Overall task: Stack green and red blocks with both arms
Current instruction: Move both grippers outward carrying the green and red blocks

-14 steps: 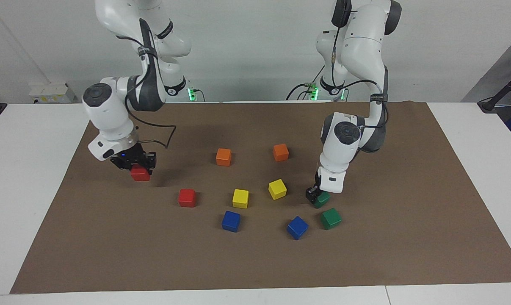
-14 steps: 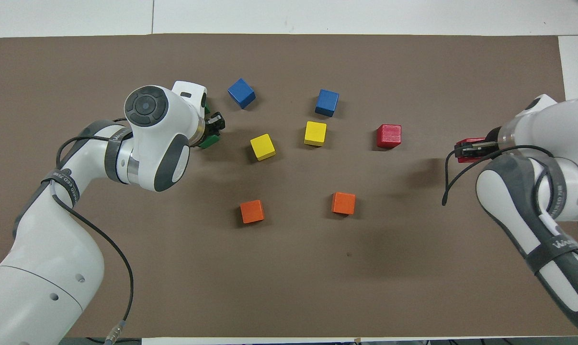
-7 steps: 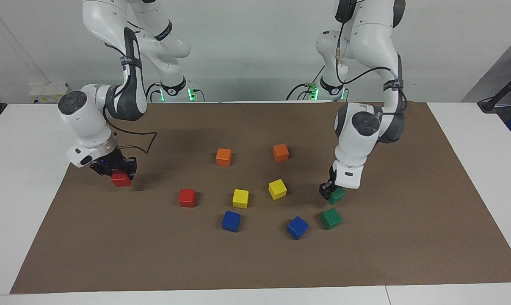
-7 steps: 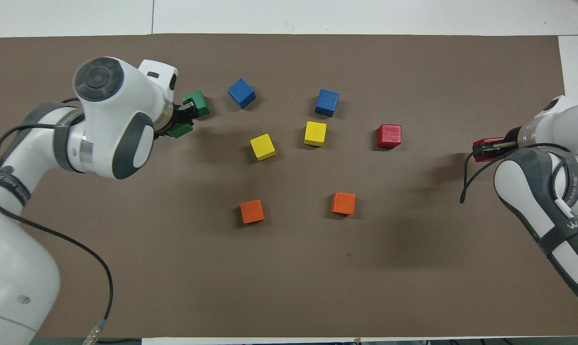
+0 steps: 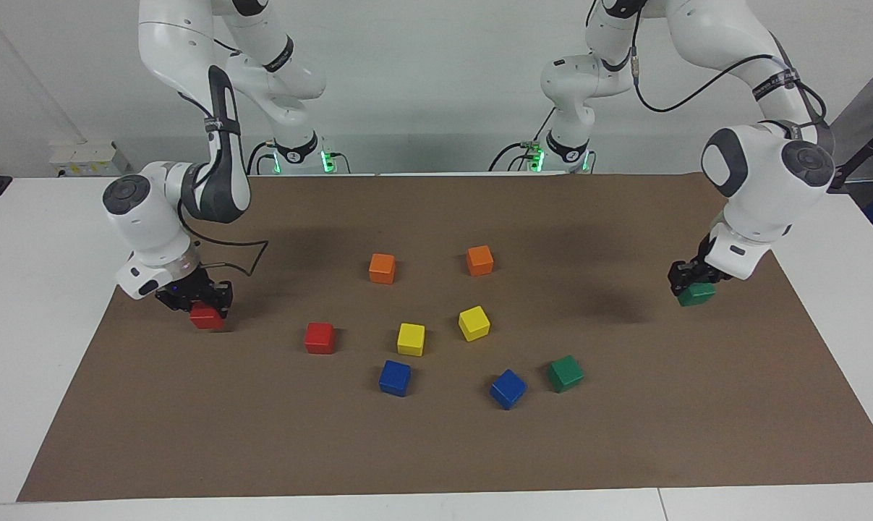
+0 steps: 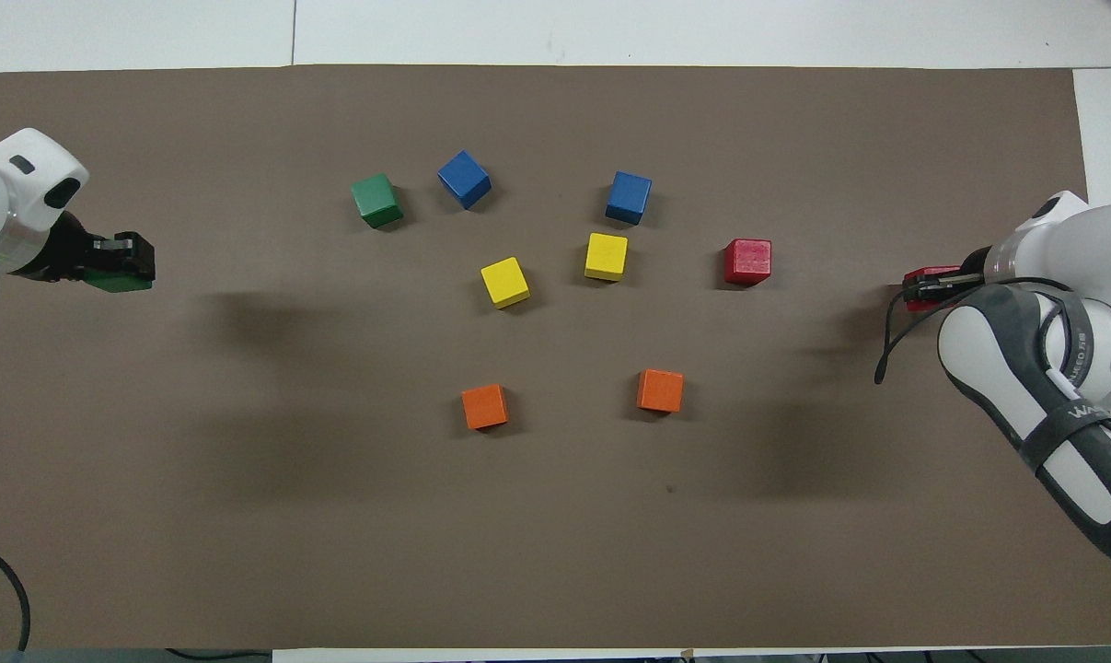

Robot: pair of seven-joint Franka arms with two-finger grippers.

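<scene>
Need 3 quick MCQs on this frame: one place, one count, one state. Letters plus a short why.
1. Where is the loose green block?
A. beside a blue block
B. on a yellow block
C. off the mat

2. How many cubes lie free on the brown mat?
A. six
B. eight
C. ten

3. What does the right gripper hold?
A. nothing
B. an orange block
C. a red block

Answers:
1 A: it sits next to the blue block toward the left arm's end.
2 B: two orange, two yellow, two blue, one red, one green.
3 C: its fingers clamp the red block.
</scene>
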